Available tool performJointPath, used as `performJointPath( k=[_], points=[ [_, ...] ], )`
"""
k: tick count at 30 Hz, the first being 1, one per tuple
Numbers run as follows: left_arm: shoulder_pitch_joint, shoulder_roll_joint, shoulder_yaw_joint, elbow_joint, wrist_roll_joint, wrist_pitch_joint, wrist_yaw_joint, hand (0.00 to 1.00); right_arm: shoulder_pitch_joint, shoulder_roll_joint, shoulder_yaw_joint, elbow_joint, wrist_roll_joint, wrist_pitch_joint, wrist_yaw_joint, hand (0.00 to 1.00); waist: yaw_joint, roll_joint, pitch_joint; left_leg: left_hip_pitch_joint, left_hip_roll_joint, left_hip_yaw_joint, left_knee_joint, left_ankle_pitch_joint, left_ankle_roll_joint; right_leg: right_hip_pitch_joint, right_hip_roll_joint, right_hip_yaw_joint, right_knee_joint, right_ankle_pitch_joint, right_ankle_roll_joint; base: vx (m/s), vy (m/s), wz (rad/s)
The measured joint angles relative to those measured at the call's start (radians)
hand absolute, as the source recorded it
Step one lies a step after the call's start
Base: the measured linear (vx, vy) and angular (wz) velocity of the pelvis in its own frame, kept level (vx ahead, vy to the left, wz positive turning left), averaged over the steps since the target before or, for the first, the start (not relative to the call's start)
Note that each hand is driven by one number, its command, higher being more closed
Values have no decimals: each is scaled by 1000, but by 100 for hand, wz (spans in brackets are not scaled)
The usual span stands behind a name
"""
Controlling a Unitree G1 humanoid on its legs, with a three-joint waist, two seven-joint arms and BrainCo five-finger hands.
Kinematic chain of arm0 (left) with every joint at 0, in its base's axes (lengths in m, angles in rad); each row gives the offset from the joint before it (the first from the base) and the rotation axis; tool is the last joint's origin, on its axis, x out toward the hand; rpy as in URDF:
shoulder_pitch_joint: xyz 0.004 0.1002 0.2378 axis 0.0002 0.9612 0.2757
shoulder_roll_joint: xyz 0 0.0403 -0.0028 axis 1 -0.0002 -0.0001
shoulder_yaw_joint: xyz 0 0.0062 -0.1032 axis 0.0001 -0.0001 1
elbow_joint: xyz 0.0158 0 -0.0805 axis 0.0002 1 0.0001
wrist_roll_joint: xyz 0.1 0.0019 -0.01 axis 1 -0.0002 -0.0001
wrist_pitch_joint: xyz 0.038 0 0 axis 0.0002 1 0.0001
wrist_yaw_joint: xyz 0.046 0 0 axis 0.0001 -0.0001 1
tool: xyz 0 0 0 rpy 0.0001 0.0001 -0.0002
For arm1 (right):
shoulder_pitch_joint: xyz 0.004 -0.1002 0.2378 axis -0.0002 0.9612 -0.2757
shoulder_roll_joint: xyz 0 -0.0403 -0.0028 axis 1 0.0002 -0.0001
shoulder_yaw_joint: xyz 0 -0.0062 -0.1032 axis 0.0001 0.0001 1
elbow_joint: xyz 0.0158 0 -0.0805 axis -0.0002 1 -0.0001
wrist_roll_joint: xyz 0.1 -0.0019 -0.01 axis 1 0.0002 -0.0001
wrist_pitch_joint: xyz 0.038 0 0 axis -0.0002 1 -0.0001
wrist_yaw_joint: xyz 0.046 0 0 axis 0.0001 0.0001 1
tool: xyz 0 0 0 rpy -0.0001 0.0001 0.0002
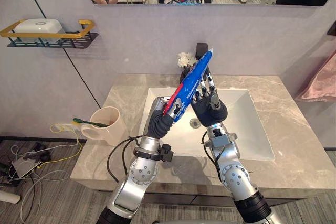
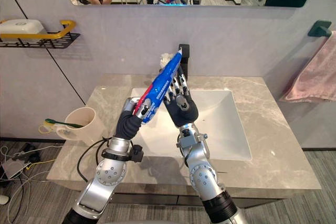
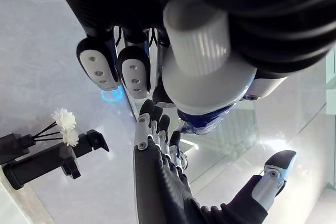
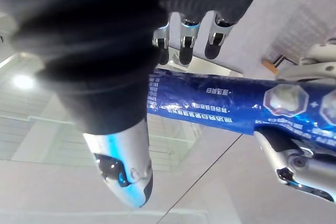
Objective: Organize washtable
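Toothpaste tube (image 1: pixel 190 83): held tilted above the sink (image 1: pixel 247 129), mid-counter, cap end clenched in left hand (image 1: pixel 164 116). Right hand (image 1: pixel 206 100): fingers straight, alongside tube, not grasping. Handover, likely: right closes firmly before left lets go.

Bright, even light, perhaps from overhead; shadows soft.

The grey marble washtable (image 1: pixel 294 145) carries a white sink basin (image 1: pixel 247 129) sunk in its middle. Left of the basin, near the table's left edge, a cream mug (image 1: pixel 107 125) stands upright with a green toothbrush (image 1: pixel 89 123) lying across its mouth. Behind the basin a black faucet (image 2: pixel 184 51) and small white flowers (image 1: pixel 184 59) stand close together.
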Motion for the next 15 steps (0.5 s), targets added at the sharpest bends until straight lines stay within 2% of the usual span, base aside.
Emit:
performJointPath(
  k=[12,13,15],
  points=[
    [0,2,-35,4,-1,0,-14,100,-29,7,16,27,0,0,-12,0,0,-3,-2,0,0,0,0,0,0,0,0,1,0,0,0,0,0,0],
    [0,2,-42,6,-1,0,-23,100,-29,7,16,27,0,0,-18,100,1,-3,-2,0,0,0,0,0,0,0,0,1,0,0,0,0,0,0],
    [0,3,-55,18,-1,0,-26,100,-29,7,16,27,0,0,-20,100,1,-3,-3,0,0,0,0,0,0,0,0,1,0,0,0,0,0,0]
  ],
)
